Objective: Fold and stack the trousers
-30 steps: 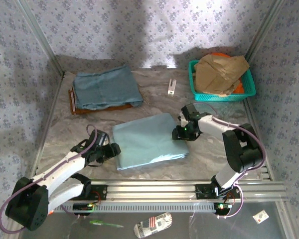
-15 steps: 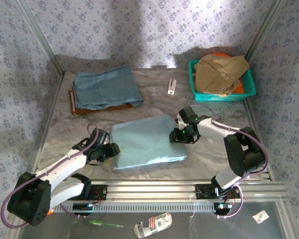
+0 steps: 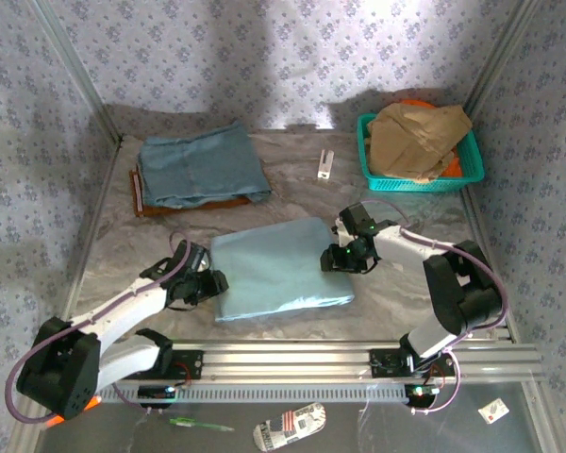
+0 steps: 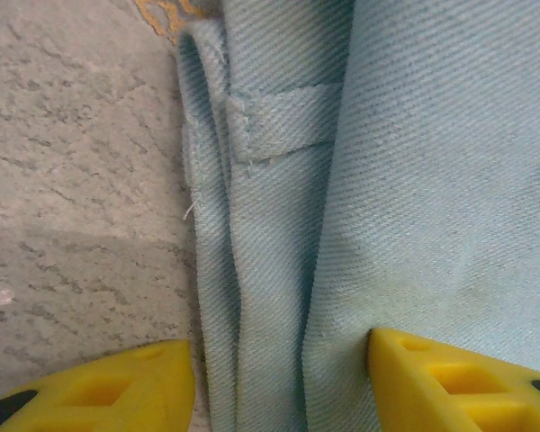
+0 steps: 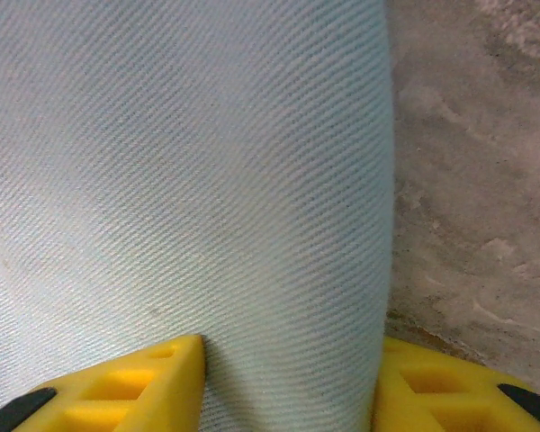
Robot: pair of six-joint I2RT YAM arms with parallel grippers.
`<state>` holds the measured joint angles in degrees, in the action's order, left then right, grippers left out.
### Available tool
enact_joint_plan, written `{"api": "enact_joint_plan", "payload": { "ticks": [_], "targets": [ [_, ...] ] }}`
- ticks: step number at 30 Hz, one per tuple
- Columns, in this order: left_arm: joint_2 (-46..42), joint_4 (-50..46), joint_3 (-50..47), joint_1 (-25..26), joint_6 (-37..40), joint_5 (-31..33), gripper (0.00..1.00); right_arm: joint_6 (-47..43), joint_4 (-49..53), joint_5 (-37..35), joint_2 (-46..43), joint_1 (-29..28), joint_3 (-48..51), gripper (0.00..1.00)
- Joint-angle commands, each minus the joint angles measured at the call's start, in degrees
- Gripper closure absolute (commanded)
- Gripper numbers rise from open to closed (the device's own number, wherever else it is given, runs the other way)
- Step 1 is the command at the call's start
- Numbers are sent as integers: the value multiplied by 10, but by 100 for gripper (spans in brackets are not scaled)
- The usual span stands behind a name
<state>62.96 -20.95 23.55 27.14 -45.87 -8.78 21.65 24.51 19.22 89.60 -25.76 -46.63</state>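
Status: trousers (image 3: 278, 269) are folded into a compact rectangle, flat on the table (image 3: 292, 193) at centre, btwn the two arms. Not stacked yet.

Changes vs ~1 s back:
- left gripper (image 3: 210, 285) has nudged in twd the bundle's left edge and its jaws have narrowed. Wrist cam: yellow fingers (image 4: 117, 387) straddle the waistband-side edge, belt loop (image 4: 283, 121) just ahead. One finger is on the table side, the other over the cloth, and the layered edge fills the gap. Can't tell if that's a firm pinch or just contact.
- right gripper (image 3: 336, 259) has slid a little left, and the bundle's right edge has shifted inward w/ it. Jaw gap is unchanged. Wrist cam: the rounded fold sits btwn both fingers (image 5: 117, 387) w/ cloth touching each, so it reads as pinching the fold.
- Rest hasn't moved: darker denim garment (image 3: 200, 167) back left, tan garment (image 3: 417, 132) in the teal basket (image 3: 474, 172) back right, small white item (image 3: 324, 165) mid-back.

Meaning, imo: folding is done and we're at the grab-for-transfer step. R side looks secured, L side nearly. Next is prob a synced lift and carry to the stack, likely onto the denim pile.

Risk: thin cloth in several layers. If L catches only the top layers, the fold opens on lift.
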Motion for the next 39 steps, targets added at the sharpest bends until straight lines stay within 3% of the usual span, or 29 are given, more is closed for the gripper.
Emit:
{"api": "enact_joint_plan", "payload": {
  "ticks": [1,8,17,20,23,30,39],
  "targets": [
    [35,211,-9,31,12,-141,47,10,11,13,3,0,15,53],
    [64,246,-12,32,11,-150,49,10,7,22,-2,0,25,50],
    [76,240,-6,34,18,-129,75,13,-3,31,-4,0,41,52],
    [51,210,-5,34,29,-107,84,14,-1,35,-12,2,42,57],
    [27,181,-2,32,37,-84,100,22,2,29,-26,4,41,72],
    [-25,122,23,25,37,-57,100,46,41,0,-89,8,27,100],
    [-91,11,123,13,39,-26,100,79,91,-40,-189,7,-4,100]
  ]
}}
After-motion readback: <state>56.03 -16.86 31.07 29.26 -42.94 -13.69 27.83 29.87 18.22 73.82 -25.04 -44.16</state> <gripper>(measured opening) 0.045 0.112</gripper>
